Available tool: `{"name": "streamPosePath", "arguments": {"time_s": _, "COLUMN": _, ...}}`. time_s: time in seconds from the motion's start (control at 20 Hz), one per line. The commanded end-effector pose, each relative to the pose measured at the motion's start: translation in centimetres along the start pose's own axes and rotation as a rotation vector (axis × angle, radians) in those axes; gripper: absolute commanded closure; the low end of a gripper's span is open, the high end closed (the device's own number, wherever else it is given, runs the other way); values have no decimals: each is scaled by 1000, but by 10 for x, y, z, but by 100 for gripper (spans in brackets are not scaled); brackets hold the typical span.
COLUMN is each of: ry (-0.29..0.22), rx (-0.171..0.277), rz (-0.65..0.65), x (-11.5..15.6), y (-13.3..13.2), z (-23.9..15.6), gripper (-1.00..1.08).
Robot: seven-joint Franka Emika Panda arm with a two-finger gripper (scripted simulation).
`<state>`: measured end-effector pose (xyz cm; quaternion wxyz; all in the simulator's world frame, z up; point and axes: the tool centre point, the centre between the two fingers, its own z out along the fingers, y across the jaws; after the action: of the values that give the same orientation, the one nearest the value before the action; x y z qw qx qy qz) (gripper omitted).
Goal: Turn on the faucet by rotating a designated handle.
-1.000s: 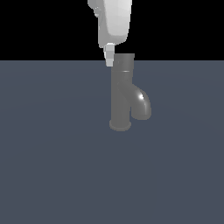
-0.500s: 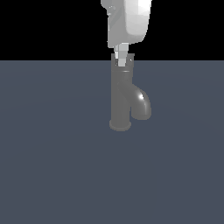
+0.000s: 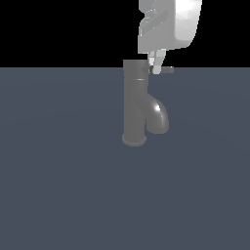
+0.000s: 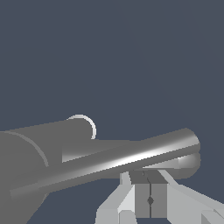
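The grey faucet [image 3: 134,105] stands upright on the floor, its curved spout [image 3: 158,117] towards the exterior view's right. The thin handle [image 3: 166,70] sticks out from the top cap towards the exterior view's right. My white gripper [image 3: 156,67] hangs from above with its fingertips against the handle, close to the cap. In the wrist view the handle [image 4: 131,158] runs across the picture as a shiny rod, out from the cap [image 4: 22,153]. The gripper [image 4: 150,200] sits just beside it, pads pressed together, holding nothing.
A plain dark grey-blue floor [image 3: 63,195] spreads all around the faucet. Nothing else stands on it. The background above the floor's far edge is black.
My gripper has moved steadily towards the exterior view's right, across the faucet's top. The handle now shows pointing out to that side, swung round with the fingertips.
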<state>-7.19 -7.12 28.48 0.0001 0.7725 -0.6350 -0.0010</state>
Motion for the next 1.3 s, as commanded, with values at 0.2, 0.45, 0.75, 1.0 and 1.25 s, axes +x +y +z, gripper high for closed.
{"name": "streamPosePath", "arguments": {"time_s": 0.2, "ry": 2, "rx": 1, "rz": 31, "x": 46, "y": 4, "z": 0, "gripper": 108}}
{"name": "streamPosePath", "arguments": {"time_s": 0.45, "ry": 0, "rx": 1, "rz": 1, "x": 35, "y": -12, "z": 0, "gripper": 108}}
{"name": "streamPosePath", "arguments": {"time_s": 0.75, "ry": 0, "rx": 1, "rz": 8, "x": 52, "y": -26, "z": 0, "gripper": 108}}
{"name": "streamPosePath", "arguments": {"time_s": 1.0, "ry": 1, "rx": 1, "rz": 13, "x": 66, "y": -37, "z": 0, "gripper": 108}}
{"name": "streamPosePath", "arguments": {"time_s": 1.25, "ry": 1, "rx": 1, "rz": 18, "x": 80, "y": -48, "z": 0, "gripper": 108}}
